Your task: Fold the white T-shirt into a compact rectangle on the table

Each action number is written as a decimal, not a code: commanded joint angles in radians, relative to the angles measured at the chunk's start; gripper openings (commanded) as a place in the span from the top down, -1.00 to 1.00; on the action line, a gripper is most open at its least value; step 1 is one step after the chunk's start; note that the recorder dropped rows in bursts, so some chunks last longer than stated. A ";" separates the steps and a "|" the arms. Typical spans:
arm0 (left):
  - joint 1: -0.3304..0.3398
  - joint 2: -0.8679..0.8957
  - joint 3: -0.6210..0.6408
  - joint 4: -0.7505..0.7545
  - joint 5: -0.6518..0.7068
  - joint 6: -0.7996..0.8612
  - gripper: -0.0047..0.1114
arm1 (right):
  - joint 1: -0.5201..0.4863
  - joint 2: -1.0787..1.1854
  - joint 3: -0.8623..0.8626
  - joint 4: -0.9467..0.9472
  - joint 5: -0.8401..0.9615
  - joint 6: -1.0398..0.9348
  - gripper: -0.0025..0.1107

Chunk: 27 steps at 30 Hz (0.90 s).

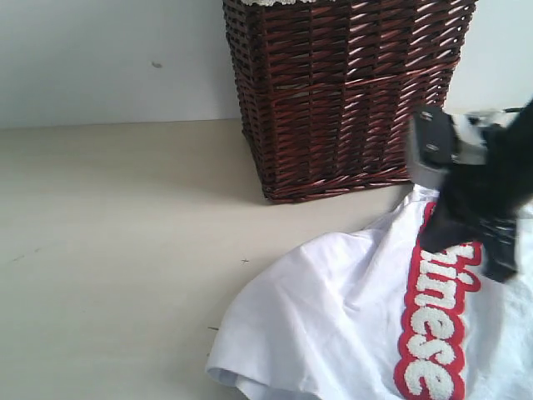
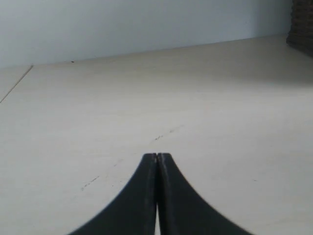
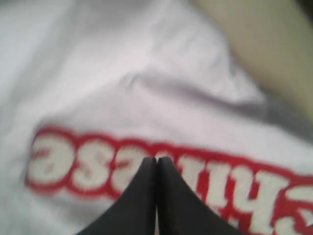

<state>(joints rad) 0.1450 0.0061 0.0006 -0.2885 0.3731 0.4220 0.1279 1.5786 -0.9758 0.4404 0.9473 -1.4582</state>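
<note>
The white T-shirt (image 1: 333, 317) lies rumpled on the table (image 1: 108, 250) at the lower right, its red-outlined lettering (image 1: 433, 333) running down the cloth. My right gripper (image 1: 500, 267) hovers over the shirt's upper part, blurred. In the right wrist view its jaws (image 3: 156, 159) are shut, with nothing seen between them, and the shirt (image 3: 146, 88) with its lettering (image 3: 78, 161) lies just beyond the tips. My left gripper (image 2: 157, 155) is shut over bare table (image 2: 146, 88), out of the exterior view. Collar and neck tag are hidden.
A dark brown wicker basket (image 1: 333, 92) stands at the back, just behind the shirt; its corner (image 2: 301, 24) shows in the left wrist view. A pale wall (image 1: 108, 58) closes the table's far edge. Bare tabletop spreads left of the shirt.
</note>
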 commanded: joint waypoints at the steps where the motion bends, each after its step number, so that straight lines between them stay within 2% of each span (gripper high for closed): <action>1: -0.005 -0.006 -0.001 -0.003 -0.006 0.001 0.92 | -0.206 -0.056 0.087 -0.191 0.193 -0.345 0.94; 4: -0.005 -0.006 -0.001 -0.003 -0.006 0.001 0.92 | -0.317 -0.037 0.156 -0.184 0.073 -0.475 0.74; 7: -0.005 -0.006 -0.001 -0.003 -0.006 0.001 0.92 | -0.387 -0.003 0.203 -0.184 -0.084 -0.519 0.32; 9: -0.005 -0.006 -0.001 -0.003 -0.006 0.001 0.92 | -0.418 0.017 0.216 -0.184 -0.145 -0.519 0.09; 10: -0.005 -0.006 -0.001 -0.003 -0.006 0.001 0.92 | -0.428 0.023 0.220 -0.184 -0.162 -0.519 0.05; 24: -0.005 -0.006 -0.001 -0.003 -0.006 0.001 0.92 | -0.445 0.203 0.220 -0.178 -0.470 -0.501 0.05; 27: -0.005 -0.006 -0.001 -0.003 -0.006 0.001 0.92 | -0.445 0.233 0.220 -0.178 -0.473 -0.501 0.19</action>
<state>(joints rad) 0.1450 0.0061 0.0006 -0.2885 0.3731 0.4220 -0.3141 1.7789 -0.7629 0.2601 0.4879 -1.9608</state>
